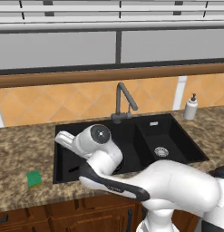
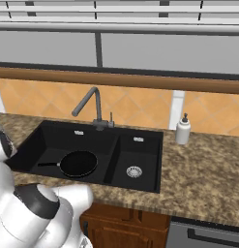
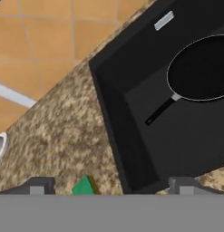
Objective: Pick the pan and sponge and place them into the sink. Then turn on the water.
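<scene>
The black pan (image 2: 78, 163) lies flat in the wide left basin of the black sink (image 2: 53, 135), its thin handle pointing left. In the hand view the pan (image 3: 202, 68) is at the upper right, inside the sink (image 3: 127, 136). The green sponge (image 1: 34, 178) rests on the granite counter left of the sink (image 1: 177, 136), near the front edge. My gripper (image 3: 111, 186) is open and holds nothing. It hovers over the sink's left rim, with the sponge (image 3: 85, 186) just inside the left fingertip. The dark grey faucet (image 1: 124, 102) stands behind the basins, with no water running.
A white soap dispenser (image 1: 191, 108) stands on the counter right of the sink, also the dispenser (image 2: 183, 129) in the right base view. An orange tiled wall runs behind the counter. Wooden cabinet fronts sit below the counter edge. My own arm covers part of the left basin in the left base view.
</scene>
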